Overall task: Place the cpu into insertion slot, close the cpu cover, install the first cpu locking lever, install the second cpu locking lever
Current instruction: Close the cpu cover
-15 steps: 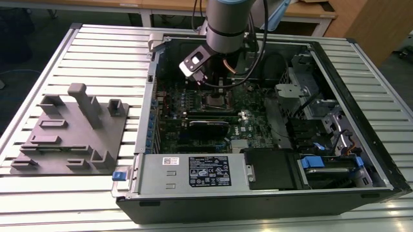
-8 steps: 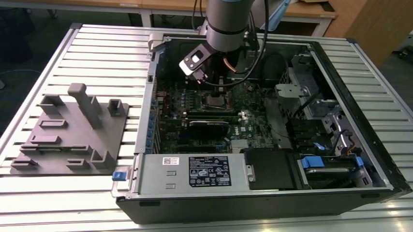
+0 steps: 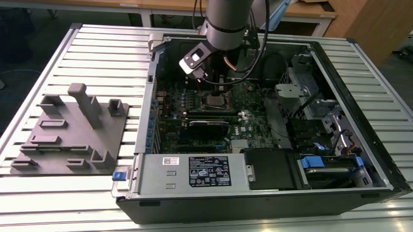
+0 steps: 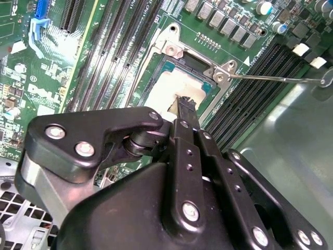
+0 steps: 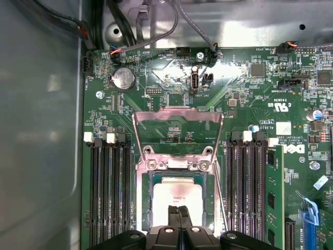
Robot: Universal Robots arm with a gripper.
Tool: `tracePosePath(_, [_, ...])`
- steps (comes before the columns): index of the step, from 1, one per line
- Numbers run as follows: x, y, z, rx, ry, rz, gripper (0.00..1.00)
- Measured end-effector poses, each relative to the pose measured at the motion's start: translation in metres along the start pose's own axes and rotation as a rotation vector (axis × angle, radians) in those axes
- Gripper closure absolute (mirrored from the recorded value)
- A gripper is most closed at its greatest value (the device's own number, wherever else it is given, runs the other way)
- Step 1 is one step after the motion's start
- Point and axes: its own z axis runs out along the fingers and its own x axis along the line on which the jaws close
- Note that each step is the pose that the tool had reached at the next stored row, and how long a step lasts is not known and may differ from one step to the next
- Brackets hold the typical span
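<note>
- The gripper has its two fingers pressed together, with nothing between them. Their tips sit over the insertion slot, near the middle of its square.
- The cpu lies flat inside the insertion slot, pale metal top upward, with the slot's dark border showing on each side of it. In the second wrist view the closed fingertips are at the chip's surface. Whether they touch it or hang just above it cannot be told.
- The cpu cover is open. The silvery frame is swung up from its hinge at one edge of the insertion slot, and green board shows through its window.
- A thin locking lever is unlatched. It runs out from a corner of the insertion slot across the neighbouring memory slots and ends in a small hook.
- Banks of long black memory slots flank the insertion slot on two opposite sides in the first wrist view.
- A round coin battery sits on the board beyond the raised cover, away from the insertion slot.
- In the exterior view the arm reaches down into the open computer case, straight over the insertion slot.
- The case lies on a slatted desk. A grey fixture tray rests outside the case, well apart from the insertion slot.
</note>
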Motion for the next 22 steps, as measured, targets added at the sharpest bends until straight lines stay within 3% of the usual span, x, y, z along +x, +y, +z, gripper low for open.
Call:
tracePosePath(13, [0.0005,0.0001,-0.0073,0.0,-0.0008,0.0,0.89])
tracePosePath(22, [0.001,0.0002,-0.0128,-0.0001,-0.0049,0.0,0.89])
